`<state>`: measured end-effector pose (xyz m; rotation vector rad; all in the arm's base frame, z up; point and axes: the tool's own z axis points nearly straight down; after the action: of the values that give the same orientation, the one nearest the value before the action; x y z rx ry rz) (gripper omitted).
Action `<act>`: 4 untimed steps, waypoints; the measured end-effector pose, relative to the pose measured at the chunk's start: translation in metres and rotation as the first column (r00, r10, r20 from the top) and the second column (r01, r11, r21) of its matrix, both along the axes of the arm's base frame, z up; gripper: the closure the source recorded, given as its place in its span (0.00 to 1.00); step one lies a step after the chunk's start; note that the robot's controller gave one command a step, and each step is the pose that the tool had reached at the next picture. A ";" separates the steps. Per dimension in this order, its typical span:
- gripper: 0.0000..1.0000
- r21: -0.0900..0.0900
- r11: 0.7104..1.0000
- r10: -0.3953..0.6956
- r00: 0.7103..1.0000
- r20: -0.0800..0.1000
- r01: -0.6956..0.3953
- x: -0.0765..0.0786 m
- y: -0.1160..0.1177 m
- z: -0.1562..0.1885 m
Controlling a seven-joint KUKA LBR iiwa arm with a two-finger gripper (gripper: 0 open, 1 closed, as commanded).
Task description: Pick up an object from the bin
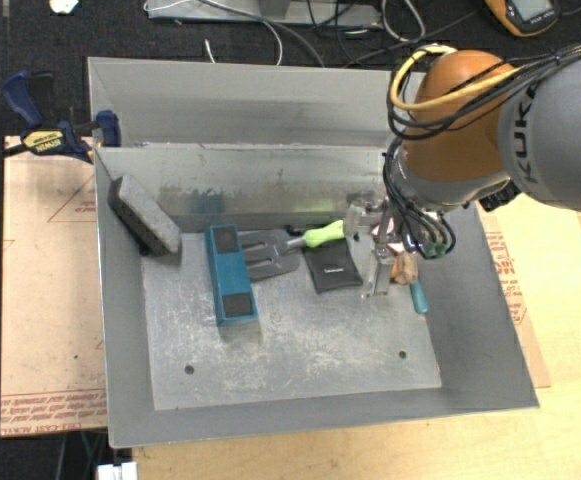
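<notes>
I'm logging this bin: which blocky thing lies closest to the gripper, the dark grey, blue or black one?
The flat black block, just left of the gripper; the blue block lies further left, the dark grey block by the left wall.

Bin (300,360): grey metal, dull, scratched. Blue block (232,276): smooth plastic. Green handle (325,234), right of blue block: shiny plastic. Dark bar (144,220), left of blue block: dull.

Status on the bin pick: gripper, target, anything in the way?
Gripper low in the bin, view-right side. Nearest thing: dark flat square, just view-left of it. Crowding: green-handled tool behind, teal stick view-right.
</notes>
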<state>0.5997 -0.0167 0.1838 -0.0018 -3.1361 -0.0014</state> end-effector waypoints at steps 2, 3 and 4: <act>0.00 0.000 0.989 0.147 0.989 0.011 -0.147 0.019 -0.006 -0.041; 0.00 -0.001 0.965 0.261 0.965 0.010 -0.261 0.034 -0.003 -0.050; 0.00 -0.002 0.872 0.489 0.872 0.011 -0.489 0.034 0.003 -0.051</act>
<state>0.6336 -0.0141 0.1326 0.7930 -3.0460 -0.0005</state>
